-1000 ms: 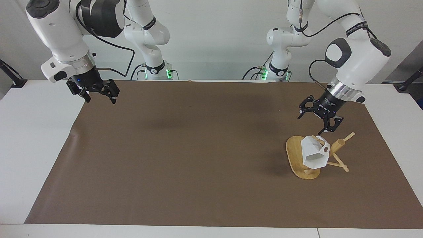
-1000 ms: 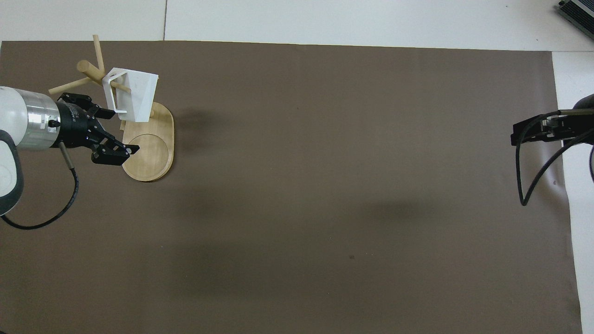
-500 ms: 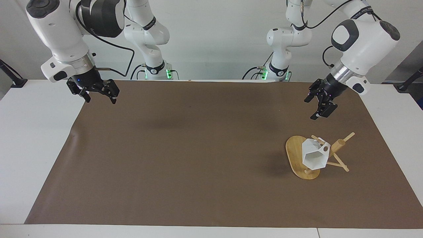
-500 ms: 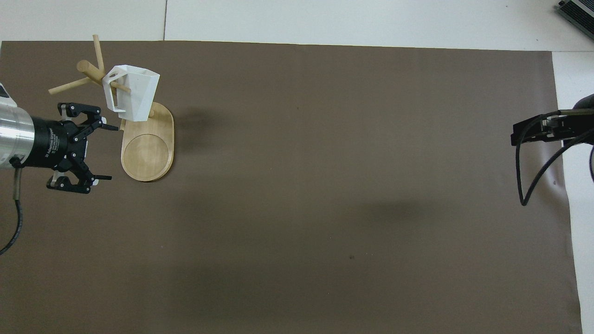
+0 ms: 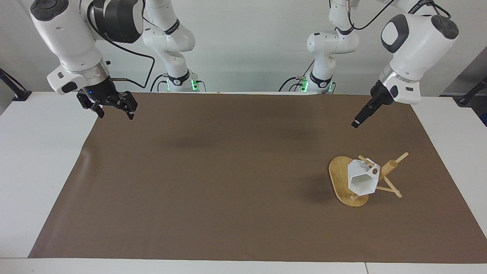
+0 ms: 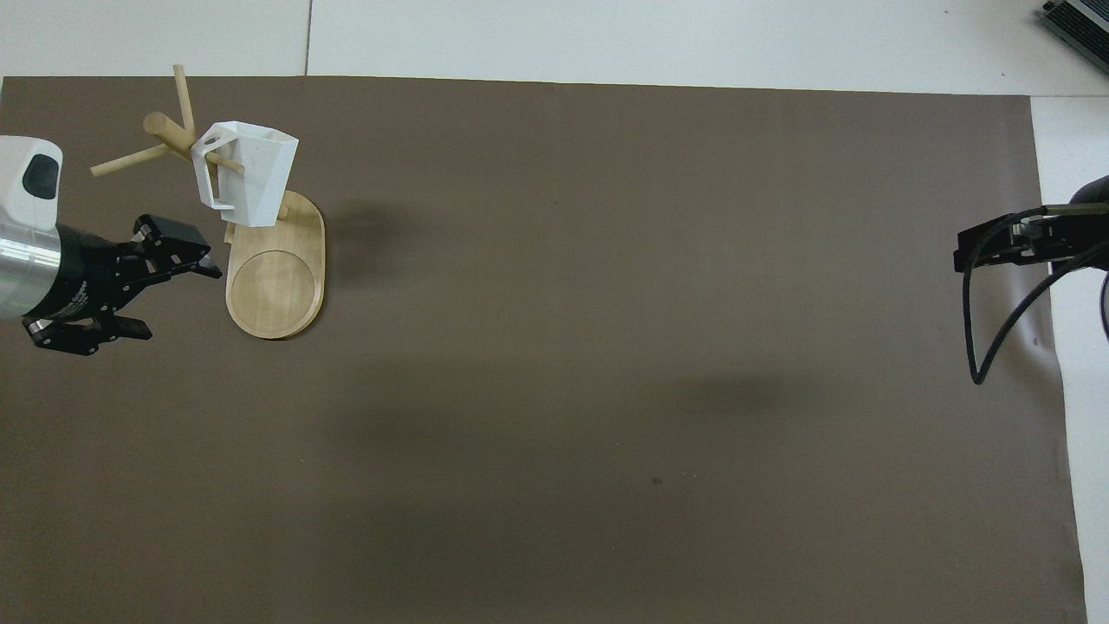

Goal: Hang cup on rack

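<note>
The white faceted cup (image 5: 360, 182) (image 6: 251, 173) hangs by its handle on a peg of the bamboo rack (image 5: 338, 176) (image 6: 277, 290), tilted with its rim facing away from the robots. The rack stands on the mat toward the left arm's end of the table. My left gripper (image 5: 356, 123) (image 6: 178, 299) is open and empty, raised over the mat beside the rack's base and apart from the cup. My right gripper (image 5: 114, 110) (image 6: 963, 250) is open and empty, and waits in the air over the mat's edge at the right arm's end.
A brown mat (image 5: 228, 182) (image 6: 606, 347) covers most of the white table (image 5: 38, 160). A black cable (image 6: 996, 329) loops down from the right arm.
My left gripper has drawn up and back from the cup's handle toward the robots, turning as it went. The cup swung a little and now hangs still. The right arm has not moved.
</note>
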Available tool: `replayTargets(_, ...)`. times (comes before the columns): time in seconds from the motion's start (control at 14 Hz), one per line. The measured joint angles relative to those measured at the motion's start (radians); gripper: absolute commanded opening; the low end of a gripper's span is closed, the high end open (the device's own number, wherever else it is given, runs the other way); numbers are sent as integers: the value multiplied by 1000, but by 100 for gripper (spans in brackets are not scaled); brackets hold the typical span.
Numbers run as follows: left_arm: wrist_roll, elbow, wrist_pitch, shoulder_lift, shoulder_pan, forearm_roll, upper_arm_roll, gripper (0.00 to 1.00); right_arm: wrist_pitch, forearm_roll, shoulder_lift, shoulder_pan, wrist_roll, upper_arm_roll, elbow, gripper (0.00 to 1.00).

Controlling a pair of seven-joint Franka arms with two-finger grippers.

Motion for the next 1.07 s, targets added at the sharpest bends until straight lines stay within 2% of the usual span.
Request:
replayTargets(0.57, 426, 132, -116, 14, -13, 98, -8, 100, 0, 0, 0, 0, 0, 0, 0, 100)
replayTargets(0.86, 464, 220, -178, 43, -13, 112, -8, 100, 0, 0, 0, 0, 0, 0, 0, 100)
replayTargets(1.07, 508, 249, -205, 63, -13, 112, -5, 100, 0, 0, 0, 0, 0, 0, 0, 100)
